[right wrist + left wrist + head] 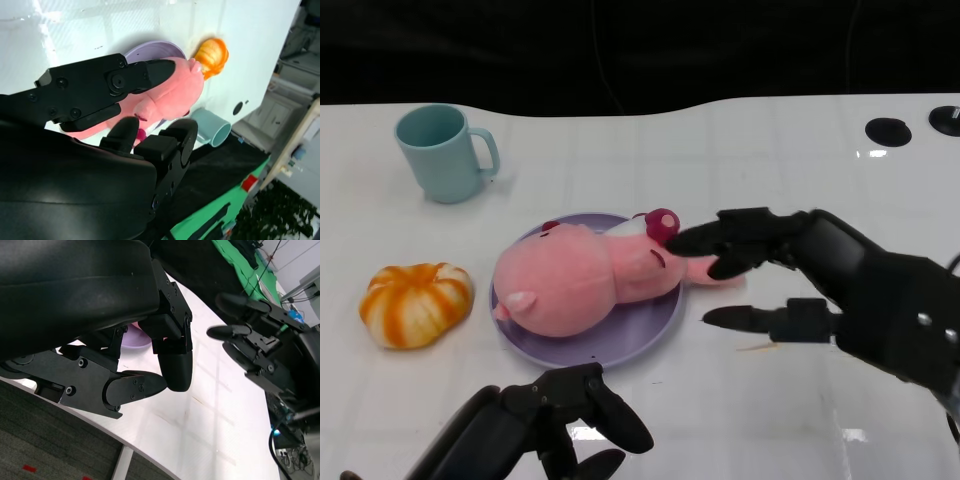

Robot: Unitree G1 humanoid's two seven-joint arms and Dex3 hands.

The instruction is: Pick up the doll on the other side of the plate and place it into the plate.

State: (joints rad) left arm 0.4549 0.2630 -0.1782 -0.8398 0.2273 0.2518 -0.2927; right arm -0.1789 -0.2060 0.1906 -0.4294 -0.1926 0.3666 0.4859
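Observation:
A pink pig doll (575, 285) lies on its side in the purple plate (655, 335), its ear sticking out over the right rim. My right hand (790, 280) is just right of the plate with its fingers spread. The upper fingers (720, 243) hover over the doll's ear and the thumb is well apart below. In the right wrist view the doll (175, 95) lies on the plate (150, 49) beyond my right hand (125, 115), which grips nothing. My left hand (550, 420) stays near the front edge, fingers curled in and holding nothing.
A light blue mug (445, 152) stands at the back left. An orange and white pumpkin (417, 303) lies left of the plate. Two black round holes (888, 130) are in the table's far right corner.

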